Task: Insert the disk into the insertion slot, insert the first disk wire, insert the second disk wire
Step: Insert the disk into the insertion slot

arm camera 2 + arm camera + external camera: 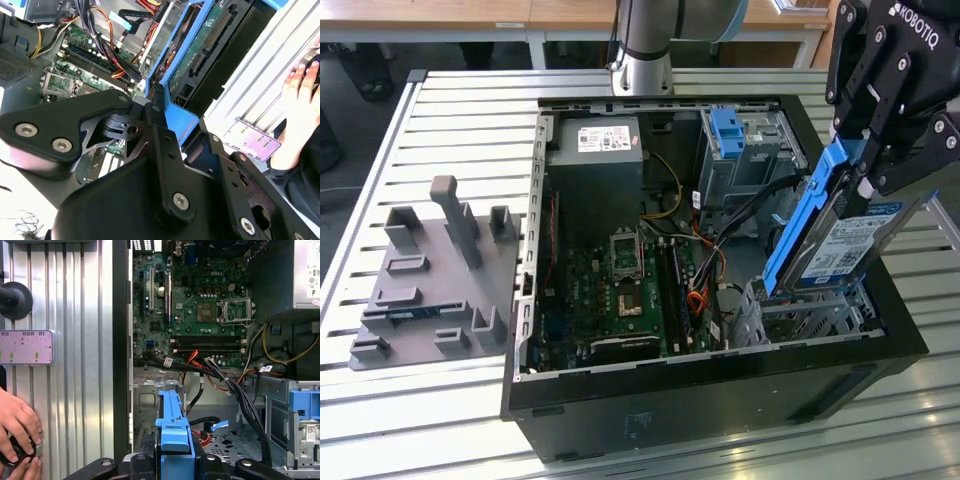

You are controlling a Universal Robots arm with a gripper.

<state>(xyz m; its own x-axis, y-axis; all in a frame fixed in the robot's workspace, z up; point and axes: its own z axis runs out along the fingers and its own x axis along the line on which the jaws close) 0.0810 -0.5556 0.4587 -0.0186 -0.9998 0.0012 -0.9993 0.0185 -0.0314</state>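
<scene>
1. Hand state. The hand [860, 165] is closed on the disk [840, 250], its fingers [848, 120] clamping the upper end of the disk's blue frame. The hand body carries white lettering.

2. Disk position. The disk hangs below the hand, steeply tilted, with its white printed label facing outward. Its lower end meets the open top of the slot [800, 315], directly beneath the hand. Most of the disk stands above the slot. In the second wrist view, the disk [200, 55] shows its green circuit-board face just beyond the hand [160, 115].

3. Surroundings. The slot sits in the corner of the open black case [720, 400] on the slatted table [470, 110]. Beyond the hand, inside the case:
- a taller cage [750, 150] with a blue latch;
- loose wires [710, 270];
- the motherboard [620, 290];
- a grey power supply [595, 160] with a white label.

A grey fixture plate [430, 290] lies far from the hand, outside the case.

4. First wrist view. A pink labelled card [25, 347] and a person's fingers [15, 425] rest on the table beside the case.
</scene>
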